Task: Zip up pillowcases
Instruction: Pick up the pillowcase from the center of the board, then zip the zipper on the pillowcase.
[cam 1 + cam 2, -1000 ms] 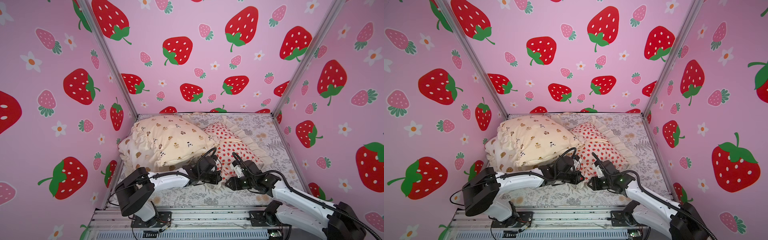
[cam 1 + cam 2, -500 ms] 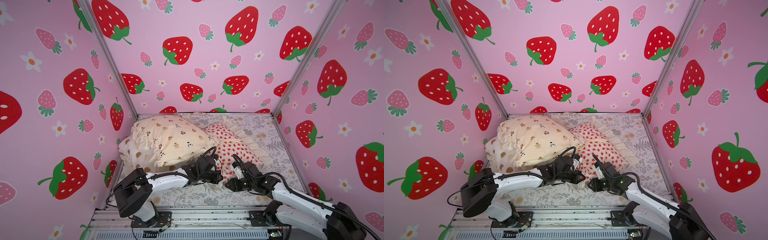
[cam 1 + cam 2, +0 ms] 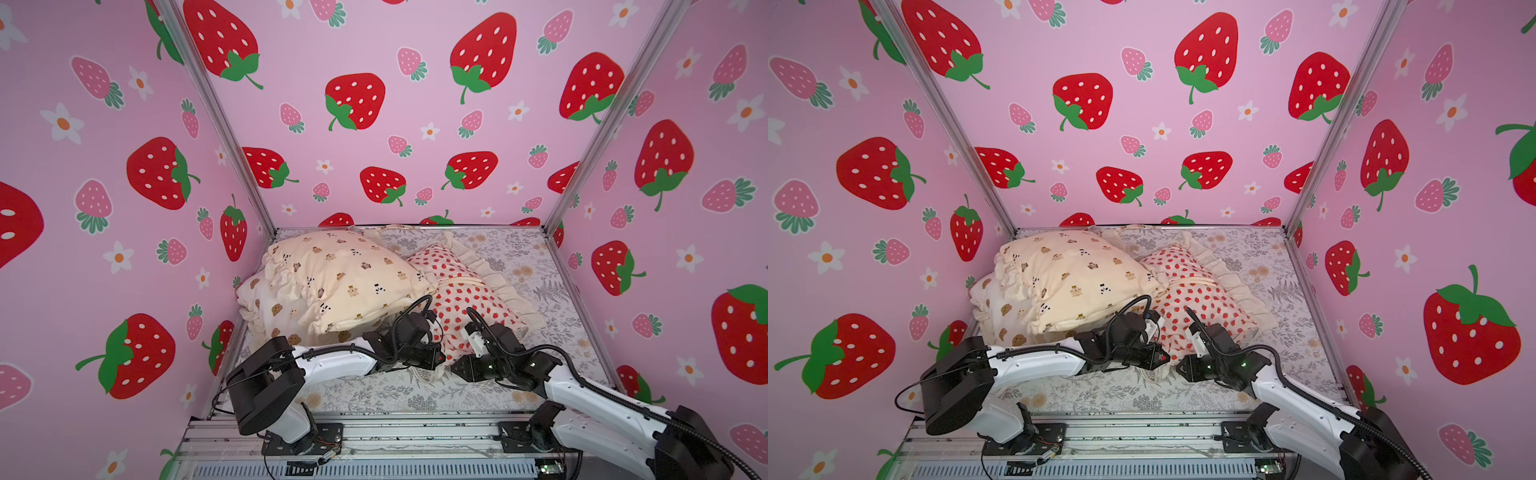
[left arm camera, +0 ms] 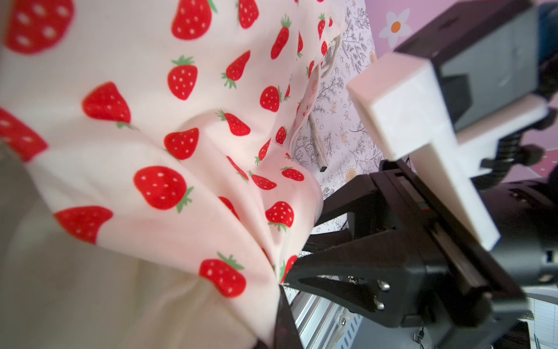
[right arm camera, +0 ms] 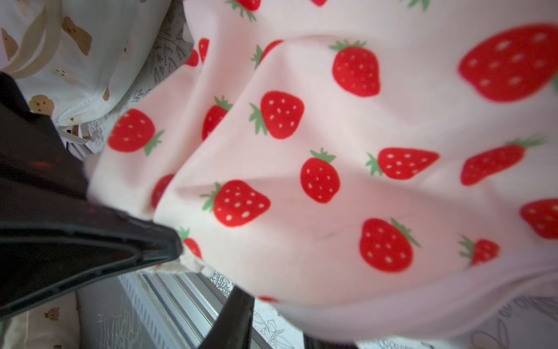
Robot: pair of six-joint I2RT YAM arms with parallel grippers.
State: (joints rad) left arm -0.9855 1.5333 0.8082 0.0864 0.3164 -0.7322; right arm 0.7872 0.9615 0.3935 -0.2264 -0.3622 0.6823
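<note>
Narrowing since a second ago, the right pincer (image 3: 454, 368) is now about a quarter open about the near hem of the cream, ruffled, strawberry-printed fabric pillowcase (image 3: 469, 297), which is pinched just beside it by the shut left pincer (image 3: 439, 358), so zipping is judged imminent.

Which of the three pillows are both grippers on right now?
The strawberry-print pillow, the ruffled one right of the stack. The left gripper and right gripper meet at its near corner; the bears-and-pandas pillow lies on the bear-face pillow, neither gripped.
</note>
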